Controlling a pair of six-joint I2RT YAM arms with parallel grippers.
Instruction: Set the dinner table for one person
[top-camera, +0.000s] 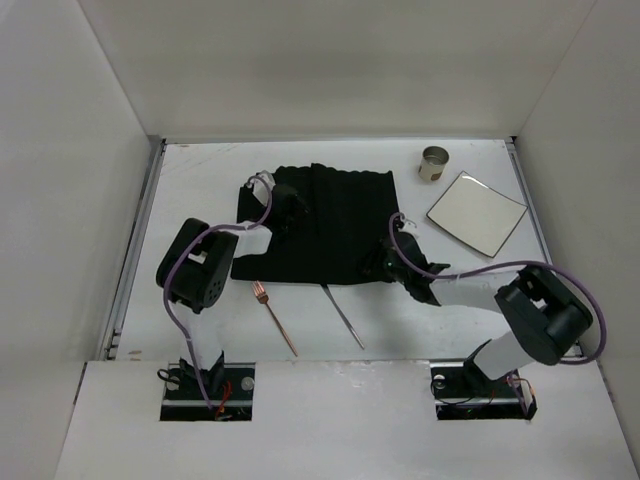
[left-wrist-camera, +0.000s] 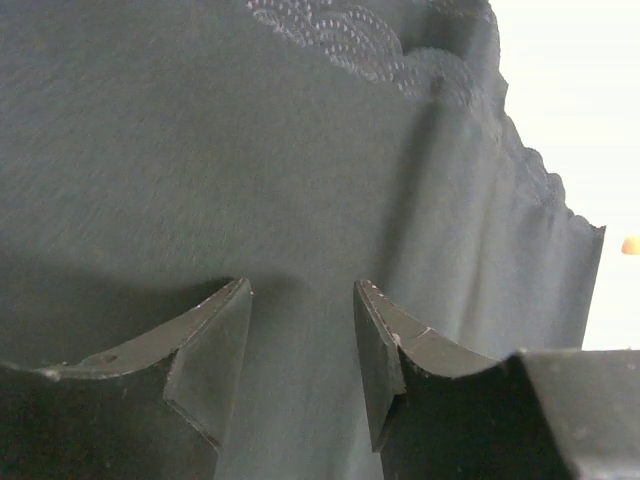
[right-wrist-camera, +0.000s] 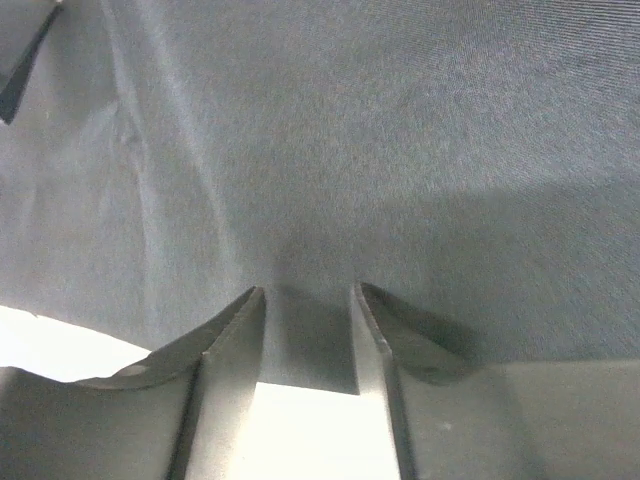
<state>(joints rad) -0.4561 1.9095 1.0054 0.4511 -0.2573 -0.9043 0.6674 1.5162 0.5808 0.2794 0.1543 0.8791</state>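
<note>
Bolted by black base blocks (top-camera: 205, 385) at the near edge of the matte-white dinner table (top-camera: 200, 180), the left arm (top-camera: 195, 270) and right arm (top-camera: 535, 315) share white link tubes, bulky black joint housings and looping lilac cables (top-camera: 172, 305), while the left gripper (left-wrist-camera: 302, 287) and right gripper (right-wrist-camera: 308, 288) carry dark grey wedge-shaped fingers (left-wrist-camera: 205, 350).

The top camera looks steeply down from above and behind the arm bases, taking in the whole table (top-camera: 200, 190). Each wrist camera peers forward between its own jaws, on the left gripper (left-wrist-camera: 302, 290) and the right gripper (right-wrist-camera: 308, 290). Both sit very close to the black cloth (top-camera: 335, 215), which all three views share.
</note>
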